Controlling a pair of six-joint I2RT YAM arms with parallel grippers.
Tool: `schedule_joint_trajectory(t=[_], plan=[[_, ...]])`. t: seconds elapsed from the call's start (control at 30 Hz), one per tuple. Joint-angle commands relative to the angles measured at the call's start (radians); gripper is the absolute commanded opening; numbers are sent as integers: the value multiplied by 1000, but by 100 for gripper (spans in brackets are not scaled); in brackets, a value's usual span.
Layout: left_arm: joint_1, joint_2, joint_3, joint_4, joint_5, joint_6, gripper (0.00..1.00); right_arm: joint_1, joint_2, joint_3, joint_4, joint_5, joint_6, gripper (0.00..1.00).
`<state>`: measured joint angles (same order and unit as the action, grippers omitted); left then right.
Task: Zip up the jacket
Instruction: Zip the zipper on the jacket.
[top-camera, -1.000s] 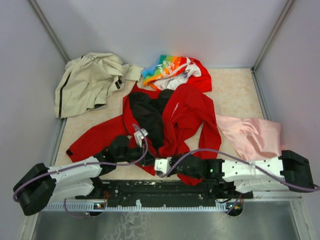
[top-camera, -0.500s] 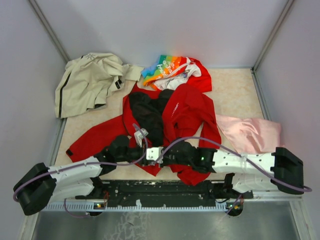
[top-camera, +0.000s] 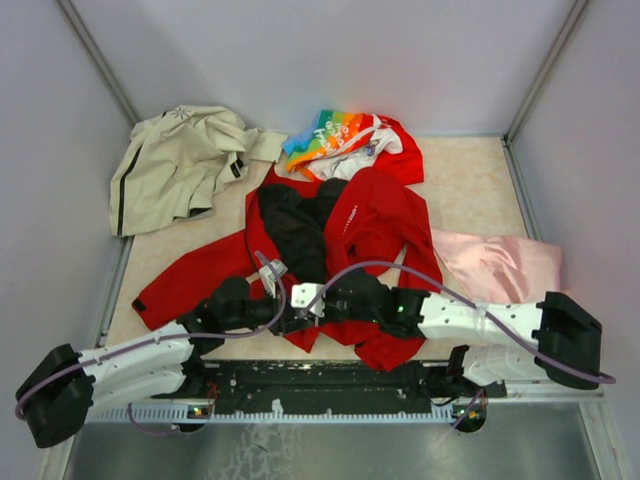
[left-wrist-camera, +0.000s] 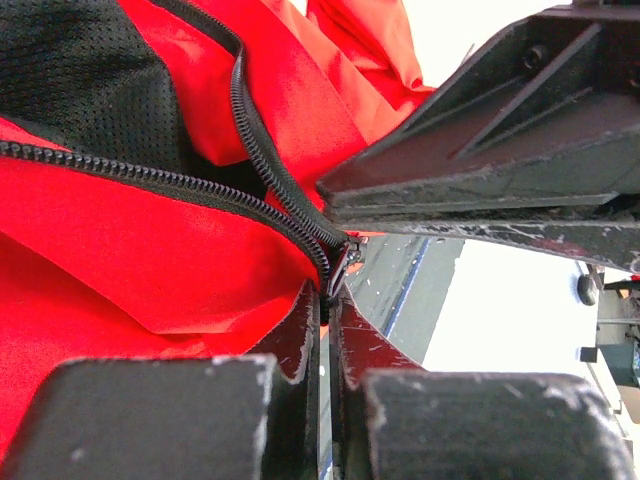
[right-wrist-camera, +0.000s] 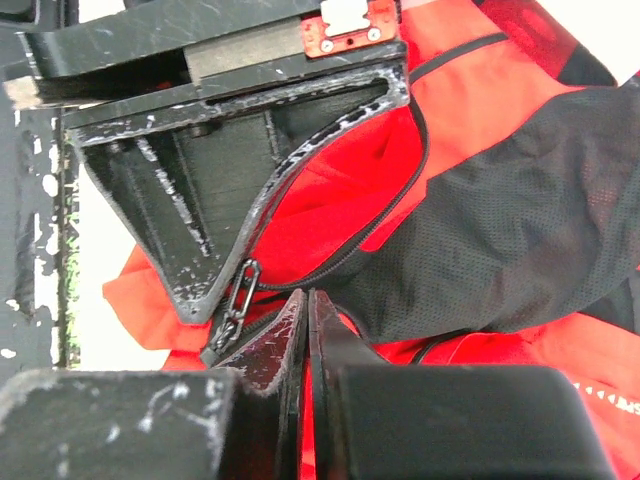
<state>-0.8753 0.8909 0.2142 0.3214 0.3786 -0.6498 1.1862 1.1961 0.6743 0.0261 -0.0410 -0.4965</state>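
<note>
Red fabric takes up the middle of the surface (top-camera: 470, 180). The jacket (top-camera: 380, 225) lies open with its black lining (top-camera: 295, 235) up, one sleeve stretched toward the left edge and the hem at the near edge, where both arms meet.

Surroundings:
- A beige jacket (top-camera: 175, 165) is bunched in the far-left corner, apart from the red sleeve.
- A rainbow-printed garment (top-camera: 335, 135) lies just beyond the collar, touching it.
- A pink cloth (top-camera: 500, 270) lies on the right against the other red sleeve, partly under the right arm.

What crowds the zip is the arms themselves. From overhead, their black wrists cover the hem, so no contact can be read there.

The left wrist view shows what the overhead view hides. The left fingers (left-wrist-camera: 300, 330) are pressed together on the red hem edge, directly below the point where the two zip tracks (left-wrist-camera: 200, 185) converge. The right fingers (left-wrist-camera: 480, 170) fill the upper right, their tip at that same junction.

The right wrist view adds the other side. The right fingers (right-wrist-camera: 282, 340) are closed at the zip line, between red shell and mesh lining. A metal pull chain (right-wrist-camera: 233, 300) hangs just left of their tips, against the black body of the left fingers (right-wrist-camera: 190, 200). Whether the pull itself is pinched cannot be told.
</note>
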Motion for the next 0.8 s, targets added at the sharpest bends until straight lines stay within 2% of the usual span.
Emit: schedule_joint_trajectory(t=[0.0,0.1,0.23,0.43,0.77], plan=[[-6,8,1,-11,-25,6,0,-1,-62,61,-36,-68,26,8],[-6,31,6,0,-7,3,0,-2,-97,84,-102,-135,6,23],[-5,36,-3,31,10,9,0,-43,-73,128,-187,-231,16,31],[-6,29,-24,83,17,31,0,-91,37,220,-291,-353,27,33],[-5,42,-45,164,47,44,0,-141,96,236,-307,-441,11,34]])
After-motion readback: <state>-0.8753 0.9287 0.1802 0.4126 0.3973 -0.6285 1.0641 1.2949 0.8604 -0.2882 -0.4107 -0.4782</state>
